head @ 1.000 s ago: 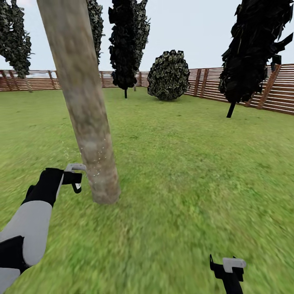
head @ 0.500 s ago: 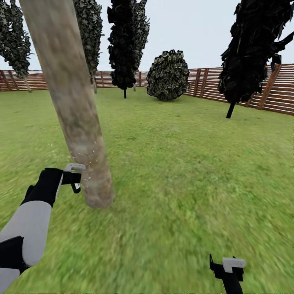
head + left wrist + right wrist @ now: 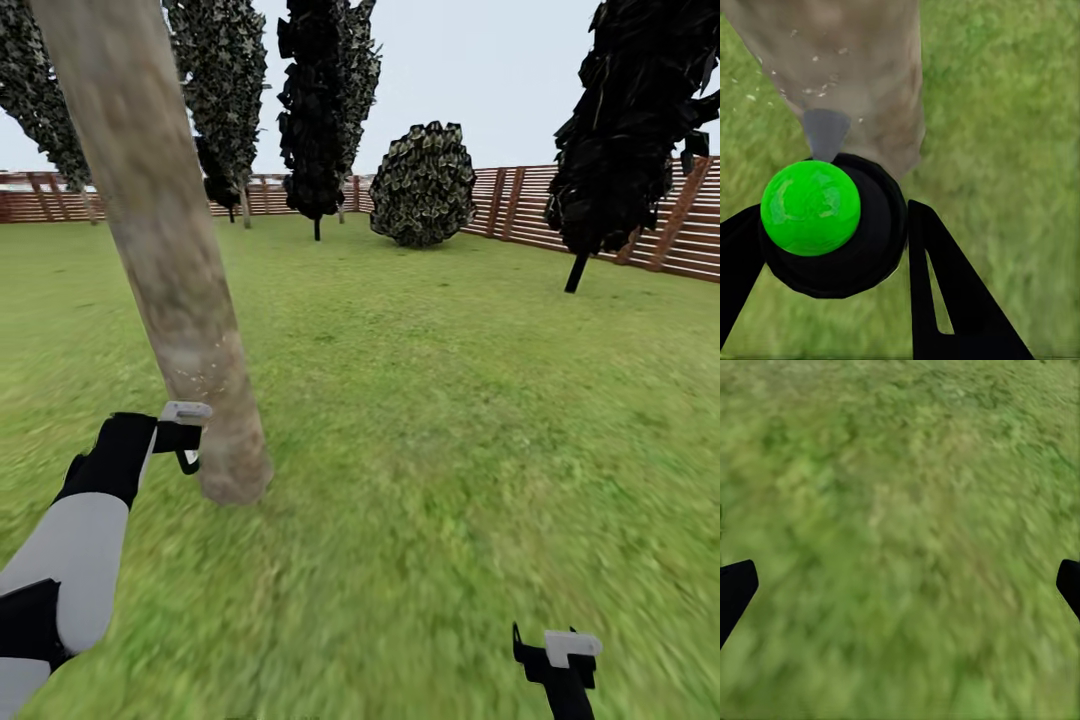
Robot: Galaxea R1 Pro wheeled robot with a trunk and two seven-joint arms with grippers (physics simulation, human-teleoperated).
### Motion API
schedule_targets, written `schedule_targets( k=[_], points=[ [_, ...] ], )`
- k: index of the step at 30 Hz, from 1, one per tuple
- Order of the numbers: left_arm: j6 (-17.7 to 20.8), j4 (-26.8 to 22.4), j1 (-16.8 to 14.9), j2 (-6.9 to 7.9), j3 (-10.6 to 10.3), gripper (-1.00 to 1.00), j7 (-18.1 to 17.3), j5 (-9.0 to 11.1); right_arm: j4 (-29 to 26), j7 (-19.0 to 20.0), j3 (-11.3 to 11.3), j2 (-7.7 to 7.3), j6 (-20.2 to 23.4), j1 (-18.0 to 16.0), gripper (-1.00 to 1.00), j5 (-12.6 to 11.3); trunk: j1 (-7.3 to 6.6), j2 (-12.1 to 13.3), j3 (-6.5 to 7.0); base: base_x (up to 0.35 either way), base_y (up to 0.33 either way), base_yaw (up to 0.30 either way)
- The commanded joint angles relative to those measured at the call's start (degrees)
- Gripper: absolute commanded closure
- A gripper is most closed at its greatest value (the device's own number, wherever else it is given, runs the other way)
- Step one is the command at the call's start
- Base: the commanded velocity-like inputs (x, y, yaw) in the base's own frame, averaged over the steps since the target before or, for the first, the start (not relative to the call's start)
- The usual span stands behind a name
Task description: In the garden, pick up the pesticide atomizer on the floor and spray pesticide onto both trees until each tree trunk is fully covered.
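Green grass floor (image 3: 450, 420), slat fence (image 3: 600, 215) behind; left tool (image 3: 832, 247) clamped on atomizer (image 3: 810, 208) beside speckled tree trunk (image 3: 170, 260), right tool (image 3: 900, 585) apart.

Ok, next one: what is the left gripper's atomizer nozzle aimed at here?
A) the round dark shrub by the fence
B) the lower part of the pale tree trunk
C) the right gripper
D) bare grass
B: in the left wrist view the grey nozzle of the atomizer held in the left gripper points at the pale tree trunk, whose lower part carries white specks.
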Motion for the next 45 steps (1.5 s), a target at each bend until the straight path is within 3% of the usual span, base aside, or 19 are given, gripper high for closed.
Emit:
schedule_targets(
  k=[1, 24, 26, 32, 37, 39, 41, 43, 45],
  points=[
    [0.1, -0.1, -0.1, -0.07, 0.2, 1.00, -0.5, -0.6, 0.1, -0.4, -0.2, 0.00, -0.1, 0.0, -1.00, 0.6, -0.01, 0.0, -0.05, 0.000, -0.276, 0.276],
    [0.0, -0.1, 0.1, 0.01, 0.3, 1.00, -0.2, -0.6, 0.1, -0.4, -0.2, -0.06, -0.2, 0.0, -1.00, 0.6, -0.01, 0.0, -0.05, 0.079, -0.267, 0.068],
    [0.0, -0.2, 0.3, 0.32, 0.6, 1.00, -0.2, -0.7, 0.1, -0.4, -0.2, -0.08, -0.2, 0.0, -1.00, 0.6, -0.01, 0.0, -0.05, 0.174, -0.249, 0.275],
    [0.0, -2.7, 0.9, 3.04, 0.7, 1.00, -0.1, -0.7, 0.1, -0.4, -0.2, -0.04, -0.2, 0.0, -1.00, 0.6, -0.01, 0.0, -0.05, 0.175, -0.249, 0.273],
    [0.0, -2.2, 1.5, 2.00, 0.8, 1.00, -0.1, -0.6, 0.1, -0.4, -0.2, -0.05, -0.2, 0.0, -1.00, 0.6, -0.01, 0.0, -0.05, 0.174, -0.249, 0.059],
    [-0.1, -2.0, 2.1, 2.56, 2.0, 1.00, 0.0, -0.6, 0.1, -0.4, -0.2, -0.06, -0.2, 0.0, -1.00, 0.6, -0.01, 0.0, -0.05, 0.175, -0.249, 0.003],
    [-0.2, -2.3, 3.9, 2.94, 3.1, 1.00, 1.5, -0.6, 0.1, -0.4, -0.2, -0.02, -0.1, 0.0, -1.00, 0.6, -0.01, 0.0, -0.05, 0.174, -0.249, 0.001],
    [-0.5, -2.7, 6.6, 3.56, 3.8, 1.00, 5.7, -0.5, 0.1, -0.4, -0.2, -0.03, -0.2, 0.0, -1.00, 0.6, -0.01, 0.0, -0.05, 0.175, -0.249, 0.000],
    [-0.6, -2.7, 7.5, 3.63, 3.8, 1.00, 6.4, -0.3, 0.1, -0.4, -0.2, -0.01, -0.2, 0.0, -1.00, 0.6, -0.01, 0.0, -0.05, 0.174, -0.249, 0.000]
  ],
)
